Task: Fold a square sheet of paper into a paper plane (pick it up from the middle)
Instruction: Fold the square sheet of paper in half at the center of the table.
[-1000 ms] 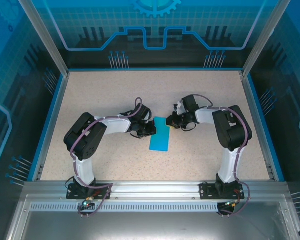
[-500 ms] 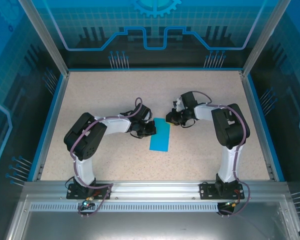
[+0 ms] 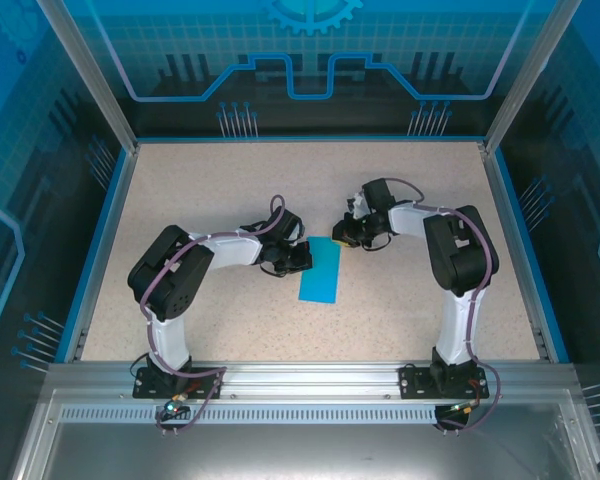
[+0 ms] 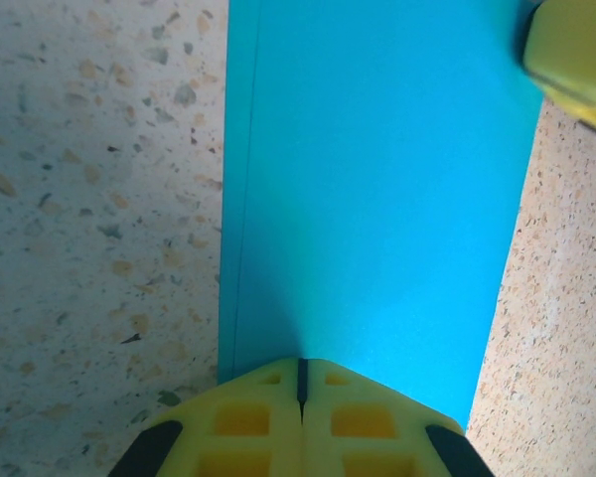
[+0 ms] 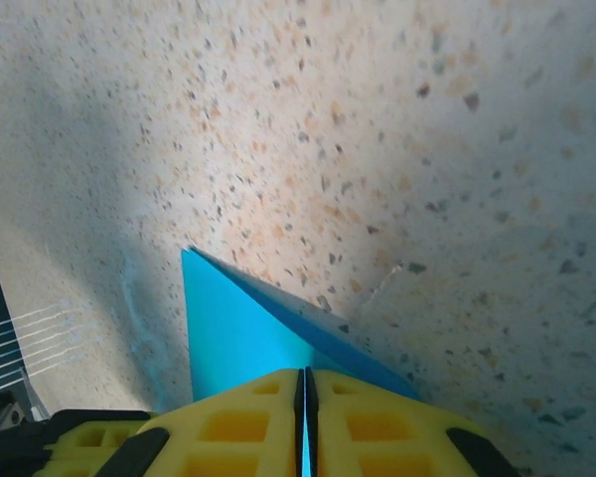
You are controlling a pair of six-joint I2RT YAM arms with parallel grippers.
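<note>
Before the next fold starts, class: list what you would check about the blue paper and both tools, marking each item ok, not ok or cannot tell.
1. Left tool shut, tips pressing on the folded blue sheet: ok.
2. Right tool shut on the sheet's far corner: ok.
3. The two tools stand apart, on opposite sides of the sheet's far end: ok.
4. Sheet lies as a narrow rectangle on the speckled table: ok.
5. Layers line up exactly along the long edge: cannot tell; the left wrist view shows a thin strip along that edge.
</note>
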